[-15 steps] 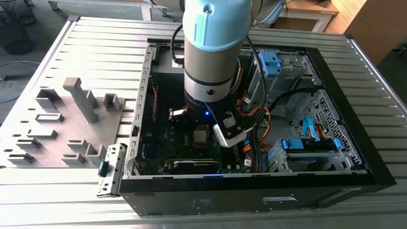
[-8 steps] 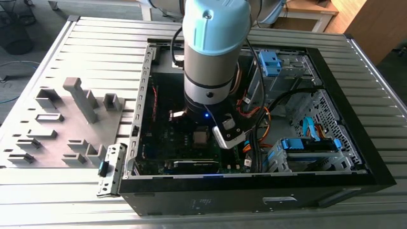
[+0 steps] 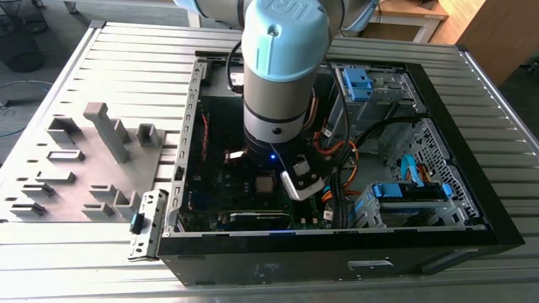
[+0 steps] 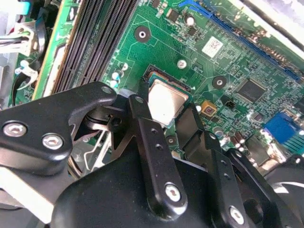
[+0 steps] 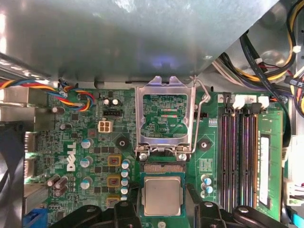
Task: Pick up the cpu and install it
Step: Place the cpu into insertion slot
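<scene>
The cpu [image 5: 162, 195] is a pale silvery square chip, seen in both wrist views directly over the black socket on the green motherboard [image 5: 85, 142]. A strip of gold socket contacts [image 5: 163, 167] shows just beyond its edge. My gripper [image 5: 164, 216] is shut on the cpu [image 4: 165, 101], with one black finger [image 4: 138, 111] against each of two opposite sides. In the exterior view the arm reaches down into the open computer case [image 3: 471, 158], and the cpu [image 3: 266, 184] shows as a small pale square beside the wrist.
The socket's metal load plate [image 5: 164, 116] is flipped open with its wire lever [image 5: 203, 102] raised. Memory slots [image 5: 240, 156] and cable bundles [image 5: 266, 66] flank the socket. Outside the case, grey fixture blocks [image 3: 105, 132] stand on a board at the exterior view's left.
</scene>
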`<state>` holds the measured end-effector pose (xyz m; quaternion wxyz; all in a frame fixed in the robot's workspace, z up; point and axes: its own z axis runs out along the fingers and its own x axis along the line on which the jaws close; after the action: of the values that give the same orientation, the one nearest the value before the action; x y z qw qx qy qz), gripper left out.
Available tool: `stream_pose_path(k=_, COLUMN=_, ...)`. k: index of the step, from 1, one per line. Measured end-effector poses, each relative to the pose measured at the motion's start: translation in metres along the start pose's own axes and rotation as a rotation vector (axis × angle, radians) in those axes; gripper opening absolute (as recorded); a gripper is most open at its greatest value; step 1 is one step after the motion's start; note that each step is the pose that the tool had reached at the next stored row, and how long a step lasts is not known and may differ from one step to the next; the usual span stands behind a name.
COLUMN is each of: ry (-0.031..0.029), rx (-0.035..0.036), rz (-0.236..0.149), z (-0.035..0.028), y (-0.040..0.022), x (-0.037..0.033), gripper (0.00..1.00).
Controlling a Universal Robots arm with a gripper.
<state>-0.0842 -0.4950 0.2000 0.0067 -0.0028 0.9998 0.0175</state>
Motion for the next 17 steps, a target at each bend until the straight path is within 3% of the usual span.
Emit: stream_pose_path(k=17, ry=-0.0009, rx=0.0005, rz=0.0, z=0.0069, y=-0.0003, x=-0.0003, gripper=0.47)
